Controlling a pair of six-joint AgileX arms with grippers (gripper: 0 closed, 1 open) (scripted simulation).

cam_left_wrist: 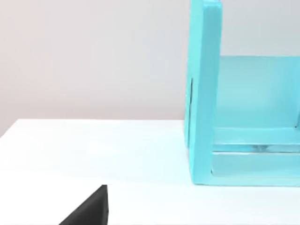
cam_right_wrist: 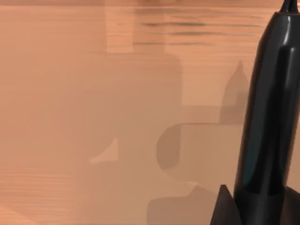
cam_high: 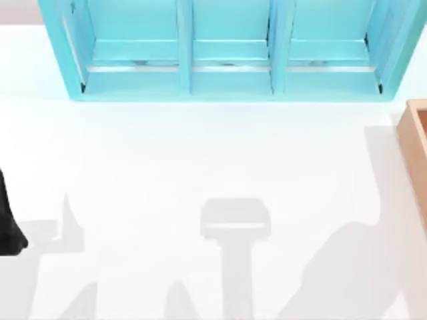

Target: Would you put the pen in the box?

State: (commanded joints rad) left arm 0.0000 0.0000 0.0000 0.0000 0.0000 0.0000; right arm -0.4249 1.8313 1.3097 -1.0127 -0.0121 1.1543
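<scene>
Right wrist view: one pen (cam_right_wrist: 269, 108) over one box (cam_right_wrist: 93, 93).

Pen (cam_right_wrist: 269, 108) glossy black; box (cam_high: 415, 137) matt wood; cabinet (cam_high: 227, 50) glossy turquoise.

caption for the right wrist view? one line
Black pen held above the box's orange-brown wooden floor.

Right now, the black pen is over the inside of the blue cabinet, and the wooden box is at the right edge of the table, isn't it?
Not quite. The right wrist view shows the black pen over the orange-brown inside of the wooden box, not inside the blue cabinet. The rest is right: in the top view the box sits at the table's right edge, with the cabinet along the back.
</scene>
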